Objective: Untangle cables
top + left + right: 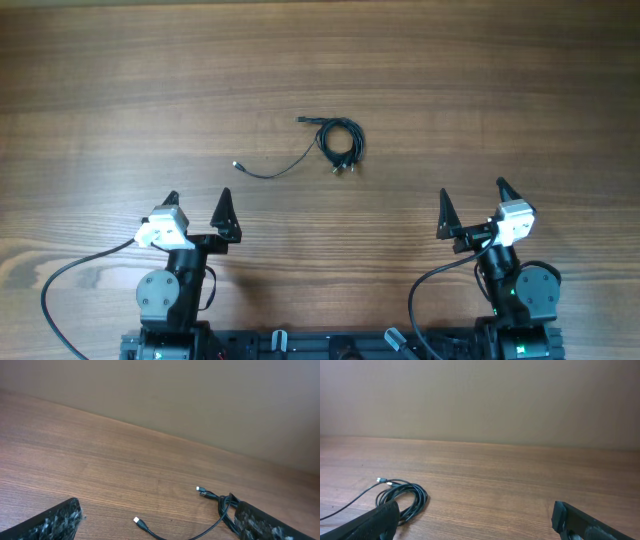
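The cables (340, 143) are thin black cords coiled in a small bundle at the table's middle, with one strand trailing left to a small plug (237, 164). They also show in the left wrist view (220, 510) and in the right wrist view (402, 496). My left gripper (197, 212) is open and empty, near the front left, well short of the trailing plug. My right gripper (472, 209) is open and empty at the front right, away from the bundle.
The wooden table (500, 80) stretches to a plain wall at the back. Thick black wires (60, 290) loop back from the grippers toward the front edge.
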Controlling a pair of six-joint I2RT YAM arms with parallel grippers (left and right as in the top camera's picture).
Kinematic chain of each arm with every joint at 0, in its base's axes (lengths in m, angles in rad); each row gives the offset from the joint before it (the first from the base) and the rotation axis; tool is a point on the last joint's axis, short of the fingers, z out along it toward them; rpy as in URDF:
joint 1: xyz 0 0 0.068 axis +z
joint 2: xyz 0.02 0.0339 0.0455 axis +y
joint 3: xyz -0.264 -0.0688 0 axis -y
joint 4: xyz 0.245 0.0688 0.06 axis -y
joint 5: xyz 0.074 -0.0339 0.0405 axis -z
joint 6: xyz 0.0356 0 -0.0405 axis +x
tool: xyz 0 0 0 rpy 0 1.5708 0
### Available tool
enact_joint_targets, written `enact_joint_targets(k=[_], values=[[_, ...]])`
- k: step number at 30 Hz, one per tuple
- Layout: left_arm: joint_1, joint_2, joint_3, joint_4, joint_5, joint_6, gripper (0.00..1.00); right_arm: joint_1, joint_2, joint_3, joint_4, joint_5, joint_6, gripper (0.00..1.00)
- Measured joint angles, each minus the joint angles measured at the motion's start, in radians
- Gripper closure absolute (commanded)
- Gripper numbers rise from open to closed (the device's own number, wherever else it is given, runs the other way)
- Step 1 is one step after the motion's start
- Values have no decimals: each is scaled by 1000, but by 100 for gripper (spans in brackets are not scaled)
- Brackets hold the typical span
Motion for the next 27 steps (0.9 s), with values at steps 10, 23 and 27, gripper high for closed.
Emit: enact_joint_targets(k=[10, 23, 27], values=[[0, 0, 0, 0, 0, 0, 0, 0, 0, 0, 0, 0, 0, 0], [0, 0, 0, 0, 0, 0, 0, 0, 0, 0, 0, 0, 0, 0], [0, 0, 0, 0, 0, 0, 0, 0, 0, 0, 0, 13, -18, 0]])
